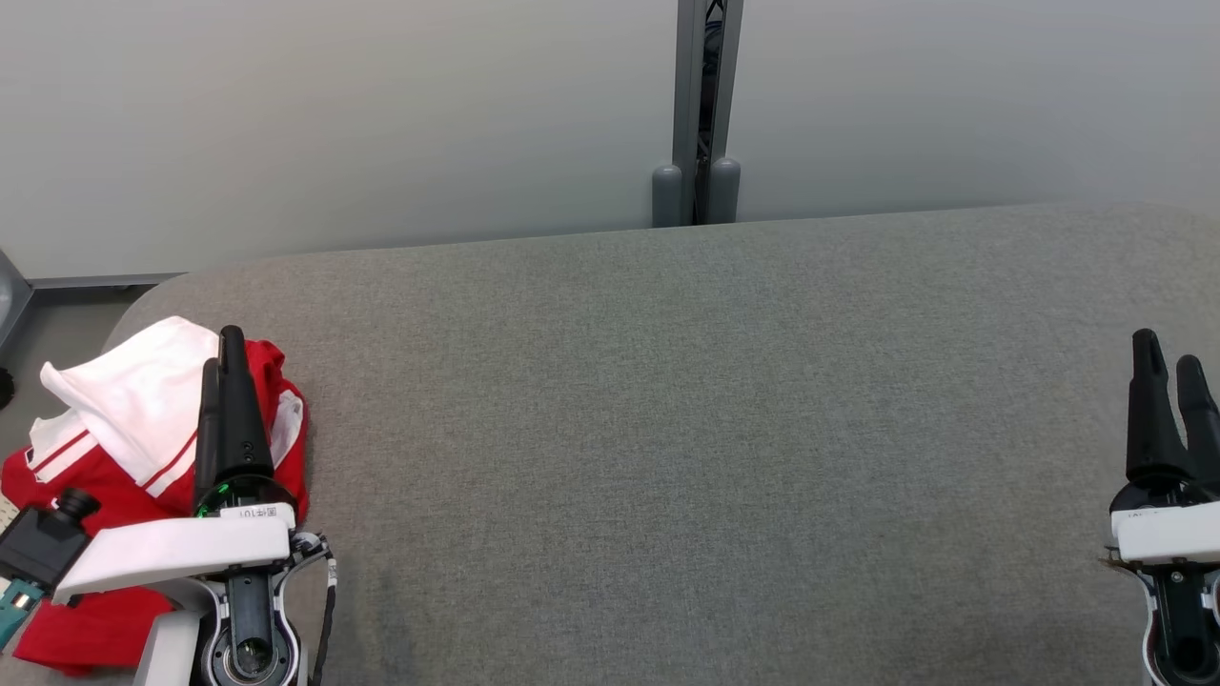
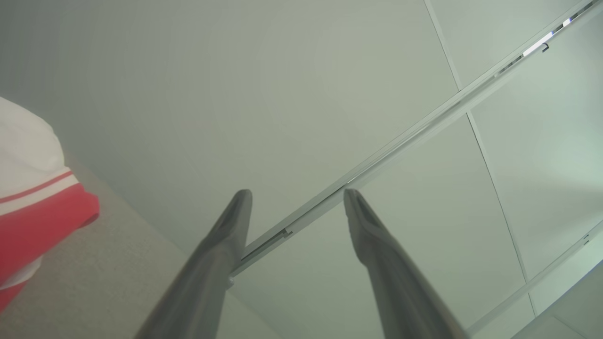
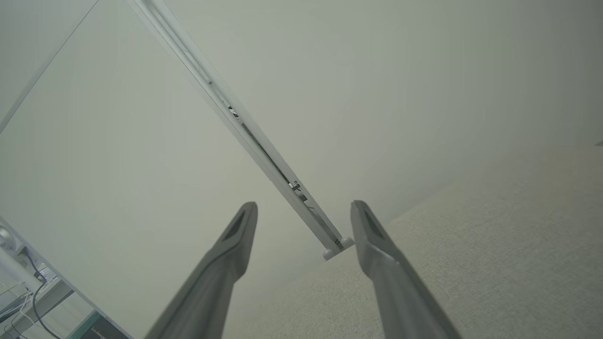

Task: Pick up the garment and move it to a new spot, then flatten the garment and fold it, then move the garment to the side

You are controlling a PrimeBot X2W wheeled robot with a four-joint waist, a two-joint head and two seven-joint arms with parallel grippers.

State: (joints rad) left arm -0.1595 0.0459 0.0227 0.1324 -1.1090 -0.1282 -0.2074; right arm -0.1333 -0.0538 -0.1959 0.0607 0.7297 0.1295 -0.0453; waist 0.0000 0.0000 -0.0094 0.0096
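Where the table top (image 1: pixel 667 429) is viewed from the head, a grey, felt-like cloth cover with a fine grain is shown, rounded at its far left corner. Behind it smooth pale wall panels (image 1: pixel 381 114) are set, divided by a grey metal post (image 1: pixel 706 114) whose foot ends in two rounded caps.

The garment (image 1: pixel 124 429) is found bunched at the left end of the table, by its edge. It is made of soft cloth, mostly bright red, with a white panel folded over its top and thin red and white stripes along a band. Its folds are loose and uneven.

The left gripper (image 1: pixel 219 351) is seen in front of the garment in the head view, its two long, dark, tapered fingers pointing up the picture. In the left wrist view its jaws are spread wide with nothing between them, and the garment is seen off to the left, apart from the fingers. The right gripper (image 1: pixel 1167 348) is seen at the far right of the table, its jaws likewise spread wide and empty.

The lower part of the garment is covered by the white forearm shell (image 1: pixel 172 553) and cut off by the picture's edge, so its kind cannot be told. A small black block (image 1: pixel 43 538) at the lower left is partly cut off and cannot be made out.
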